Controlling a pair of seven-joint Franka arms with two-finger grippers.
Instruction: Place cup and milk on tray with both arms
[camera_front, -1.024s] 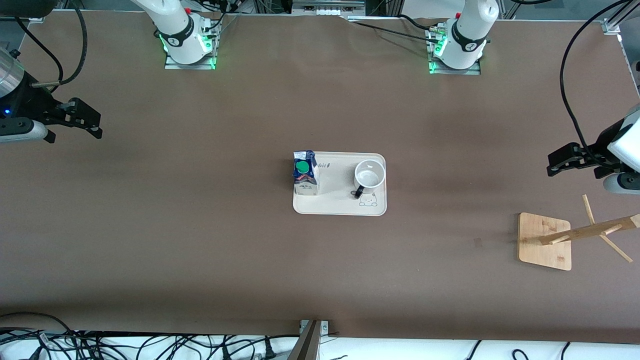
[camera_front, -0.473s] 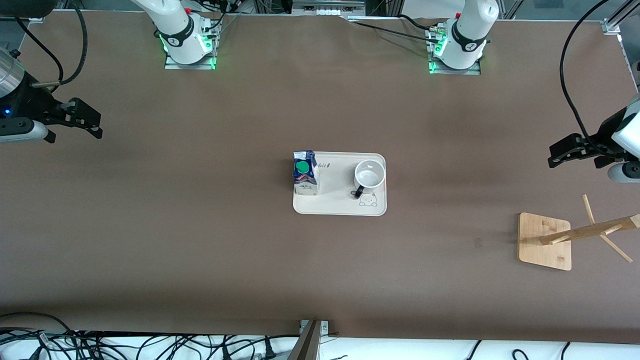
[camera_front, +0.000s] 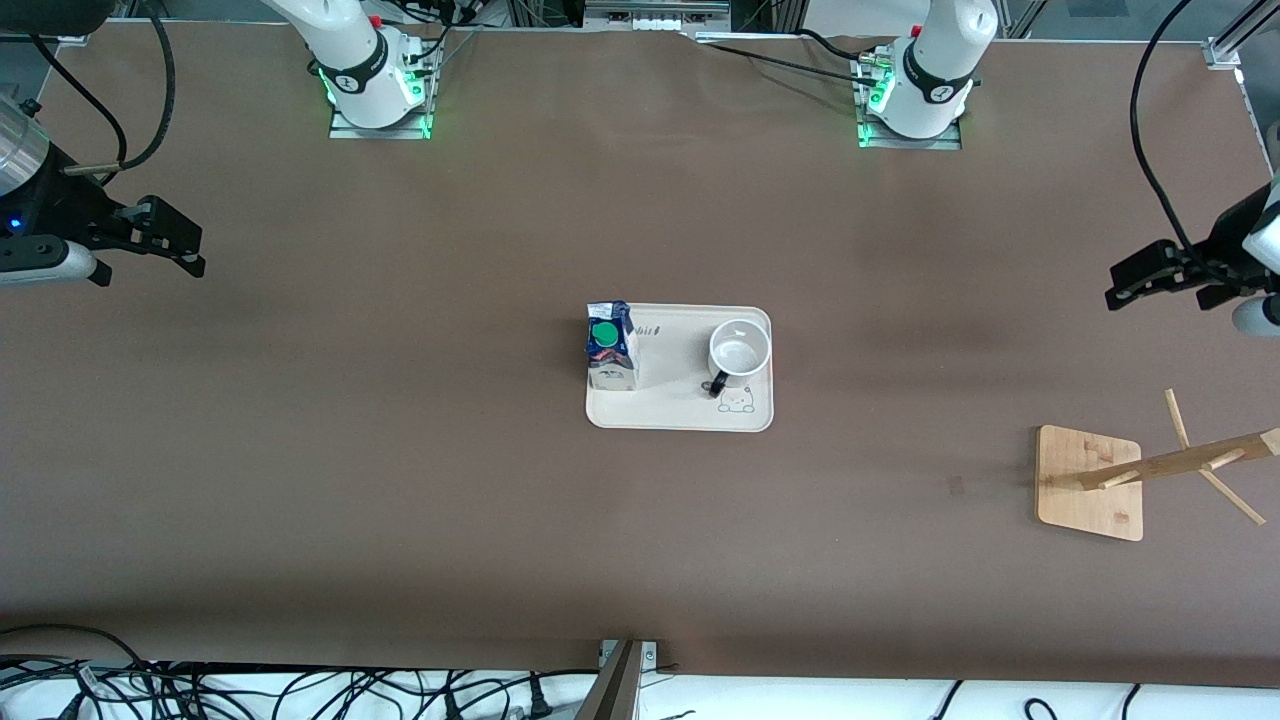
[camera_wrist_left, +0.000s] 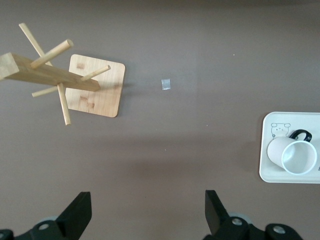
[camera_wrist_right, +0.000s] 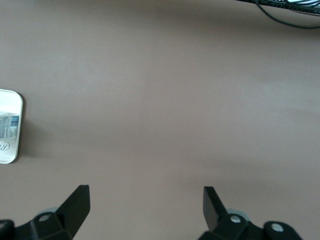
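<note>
The cup (camera_front: 738, 352) and the milk (camera_front: 611, 346) stand upright on the tray (camera_front: 680, 415) at the middle of the brown surface (camera_front: 400, 450), so the placing looks done. The left tool (camera_front: 1150, 274), wide open and empty, hangs over the surface's left-arm end, well apart from the tray; the right tool (camera_front: 165, 238), likewise open and empty, hangs over the right-arm end. What remains is probably a clean retreat: keep each tool high and clear. A wooden rack (camera_front: 1110, 478) stands near the left tool. Cables (camera_front: 250, 690) trail along the surface's camera-side edge.
</note>
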